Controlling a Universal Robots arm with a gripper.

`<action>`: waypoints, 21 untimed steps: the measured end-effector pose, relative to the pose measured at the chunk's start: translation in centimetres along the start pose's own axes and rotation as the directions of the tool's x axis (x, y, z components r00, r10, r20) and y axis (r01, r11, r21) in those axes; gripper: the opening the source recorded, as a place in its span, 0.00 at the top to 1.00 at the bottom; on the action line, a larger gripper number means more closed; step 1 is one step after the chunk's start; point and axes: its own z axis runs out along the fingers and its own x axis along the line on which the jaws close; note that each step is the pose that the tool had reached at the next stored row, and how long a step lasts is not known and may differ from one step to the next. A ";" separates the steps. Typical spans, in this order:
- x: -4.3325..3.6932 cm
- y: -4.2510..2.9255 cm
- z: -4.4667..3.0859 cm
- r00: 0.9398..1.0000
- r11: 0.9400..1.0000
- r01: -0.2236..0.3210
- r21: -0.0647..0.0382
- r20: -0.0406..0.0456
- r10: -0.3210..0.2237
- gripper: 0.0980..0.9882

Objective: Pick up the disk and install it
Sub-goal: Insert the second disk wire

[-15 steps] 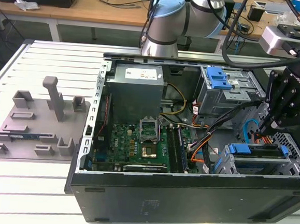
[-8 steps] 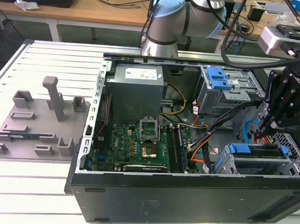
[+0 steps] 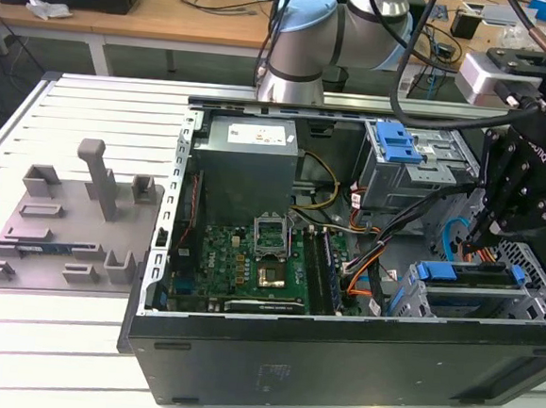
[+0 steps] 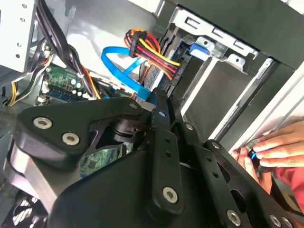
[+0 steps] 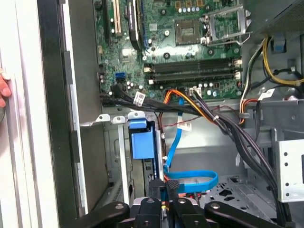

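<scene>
Disk [image 3: 464,274] sitting in the lower drive cage [image 3: 521,301] of the open computer case [image 3: 336,360]; claw [image 3: 479,241] closed on something just above it.

Disk: its blue bracket end is showing at the cage mouth, also in the first wrist view [image 5: 141,142], in the case corner at the exterior view's right, beside a looping blue data cable [image 5: 190,183]. Claw: black, hanging over the cage; its fingers are nearly together. Blue caddy [image 3: 396,143]: lying on the upper cage, apart from the disk. Motherboard [image 3: 254,264] and grey power-supply box [image 3: 248,160]: occupying the case's middle. Hand [image 4: 275,148]: a person's, over the counter, away from the case. Grey fixture tray [image 3: 63,225]: lying on the counter [image 3: 43,356], towards its edge at the exterior view's left.
</scene>
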 end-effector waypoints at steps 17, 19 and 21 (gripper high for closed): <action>1.13 0.62 0.76 1.000 1.000 0.002 0.021 0.002 -0.002 0.93; 1.13 0.62 0.79 1.000 1.000 0.002 0.021 0.002 -0.002 0.93; 1.12 0.63 0.87 1.000 1.000 0.002 0.026 0.003 -0.002 0.93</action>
